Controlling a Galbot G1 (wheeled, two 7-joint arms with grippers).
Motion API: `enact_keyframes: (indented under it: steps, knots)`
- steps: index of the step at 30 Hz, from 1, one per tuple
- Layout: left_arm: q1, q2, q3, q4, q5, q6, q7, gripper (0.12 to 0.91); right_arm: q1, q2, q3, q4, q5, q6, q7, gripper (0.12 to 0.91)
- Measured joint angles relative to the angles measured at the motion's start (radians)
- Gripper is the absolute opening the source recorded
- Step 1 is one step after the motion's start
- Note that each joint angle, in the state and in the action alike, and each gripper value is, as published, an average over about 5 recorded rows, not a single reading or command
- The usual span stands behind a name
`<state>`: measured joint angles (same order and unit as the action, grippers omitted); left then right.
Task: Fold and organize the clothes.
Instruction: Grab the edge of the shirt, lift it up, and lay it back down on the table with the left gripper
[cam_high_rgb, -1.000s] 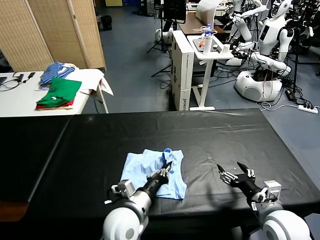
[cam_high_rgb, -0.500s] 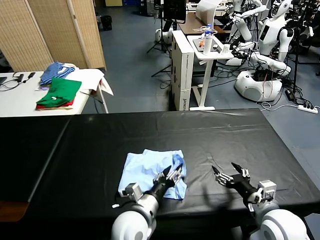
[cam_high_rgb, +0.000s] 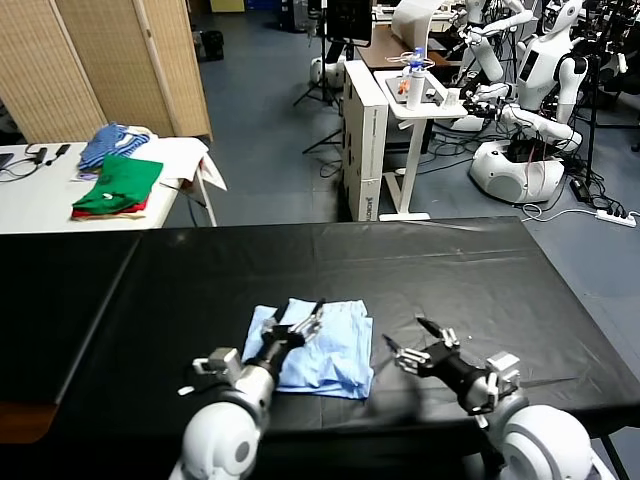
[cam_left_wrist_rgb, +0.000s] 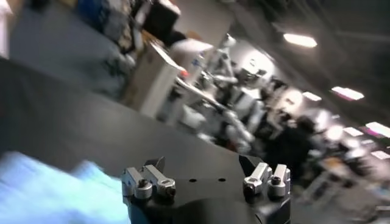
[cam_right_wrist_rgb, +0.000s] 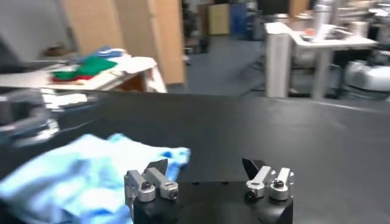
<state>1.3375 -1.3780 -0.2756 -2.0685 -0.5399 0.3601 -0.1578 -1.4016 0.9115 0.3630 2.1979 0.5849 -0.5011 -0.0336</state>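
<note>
Left gripper (cam_high_rgb: 297, 324): nearest the robot on its left side, reaching forward and up over the near left part of the T-shirt, jaws spread, nothing between them; in the left wrist view (cam_left_wrist_rgb: 206, 180) both fingers stand apart with bare black cloth ahead.
Right gripper (cam_high_rgb: 417, 343): well above the desk just right of the T-shirt, pointing left toward it, jaws spread wide and empty; the right wrist view (cam_right_wrist_rgb: 207, 175) shows the gap between the fingers open, the shirt's edge lying ahead of it.
T-shirt (cam_high_rgb: 320, 345): pale sky-blue, lying crumpled and partly folded on the near middle of the desk, between the 2 grippers; long axis runs roughly left to right across the desk, with a bunched fold at the right near corner.
Desk (cam_high_rgb: 450, 270): covered in black cloth, wide, bare around the shirt.
Side table (cam_high_rgb: 40, 195): far left beyond the desk, white, carrying a folded green and red pile (cam_high_rgb: 120, 187) and, behind it, a blue-striped and white cloth pile (cam_high_rgb: 130, 143).
Screen (cam_high_rgb: 110, 60): woven folding panels standing behind the side table.
White cart (cam_high_rgb: 400, 130): farther back at centre, with a bottle on top.
Other robots (cam_high_rgb: 530, 110): white, parked at far right.
</note>
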Motion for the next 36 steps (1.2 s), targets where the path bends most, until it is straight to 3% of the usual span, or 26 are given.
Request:
enact_keyframes:
  steps: [5,15,19,29,32,36]
  knots:
    - [0.025,0.022,-0.034,0.006,0.033,-0.001,0.0,0.907,-0.01,0.011,-0.066,0.007,0.047,-0.031,0.028,0.907]
    - [0.057,0.04,-0.073,0.014,0.047,-0.001,-0.001,0.907,-0.014,0.037,-0.109,-0.019,0.102,-0.045,0.04,0.894]
    - [0.062,0.047,-0.087,0.015,0.048,-0.002,-0.001,0.907,-0.015,0.044,-0.12,-0.029,0.093,-0.044,0.04,0.747]
    - [0.064,0.055,-0.1,0.017,0.048,-0.003,-0.002,0.907,-0.019,0.05,-0.128,-0.034,0.066,-0.047,0.041,0.196]
    - [0.064,0.058,-0.108,0.018,0.048,-0.004,-0.002,0.907,-0.034,0.039,-0.113,-0.017,0.066,-0.065,0.05,0.142]
    - [0.063,0.068,-0.124,0.029,0.048,-0.009,0.0,0.907,-0.045,0.031,-0.097,-0.006,0.065,-0.086,0.062,0.148]
